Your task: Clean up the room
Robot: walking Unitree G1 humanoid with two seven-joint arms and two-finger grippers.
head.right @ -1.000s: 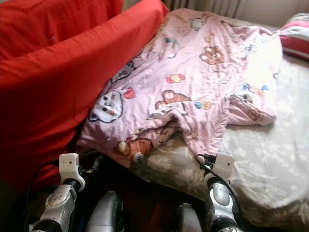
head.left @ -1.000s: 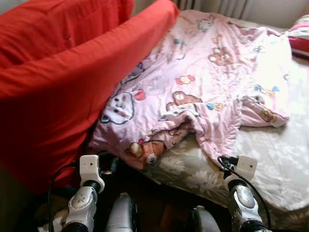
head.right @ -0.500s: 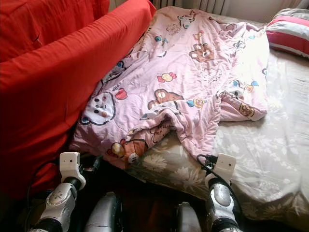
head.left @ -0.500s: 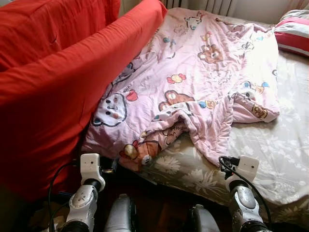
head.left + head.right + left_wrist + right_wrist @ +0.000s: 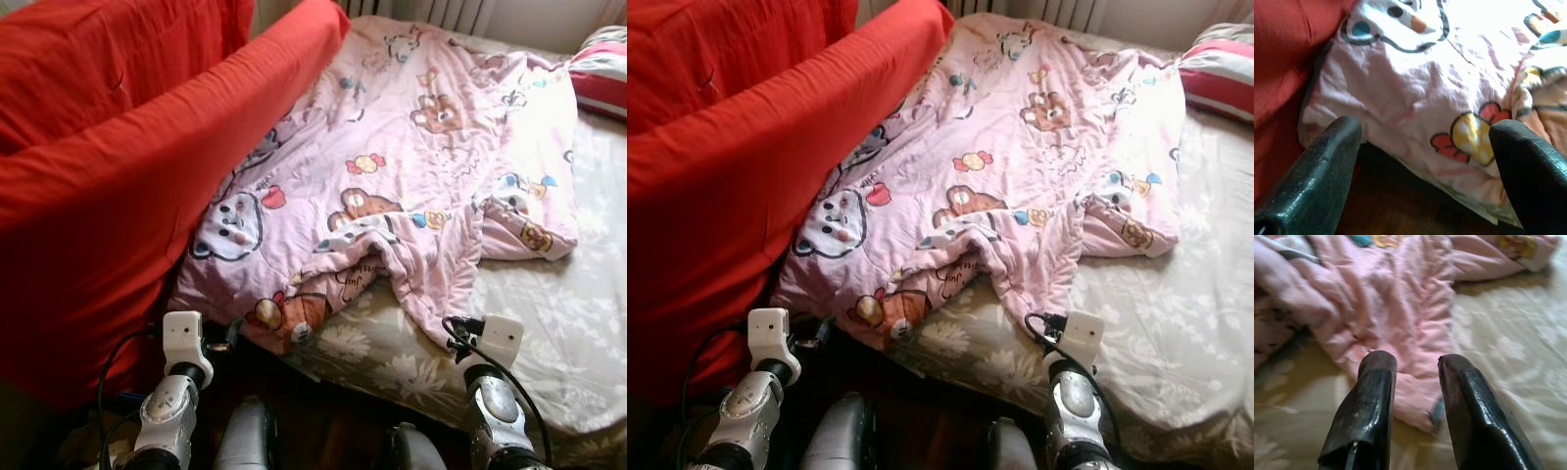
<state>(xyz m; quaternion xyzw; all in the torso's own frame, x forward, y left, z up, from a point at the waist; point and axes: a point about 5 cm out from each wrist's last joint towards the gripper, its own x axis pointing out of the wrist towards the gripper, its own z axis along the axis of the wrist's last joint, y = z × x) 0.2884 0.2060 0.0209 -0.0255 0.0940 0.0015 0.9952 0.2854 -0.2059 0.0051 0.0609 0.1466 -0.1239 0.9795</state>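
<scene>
Just ahead of the right gripper point(image 5: 1413, 396), whose fingers stand slightly parted and hold nothing, a drooping corner of the pink cartoon quilt point(image 5: 411, 166) lies on the floral bedsheet point(image 5: 578, 323); the left gripper point(image 5: 1425, 161), spread wide and empty, faces the quilt's crumpled lower edge beside the red sofa cover point(image 5: 108, 186); the quilt looks soft, light and floppy, so it should bunch rather than slide; pinching a thick hem or corner, one per gripper, seems the surest hold.

A home bedroom: a bed point(image 5: 549, 323) with a cartoon-print quilt point(image 5: 392, 186) and striped pillow point(image 5: 600, 70).
</scene>
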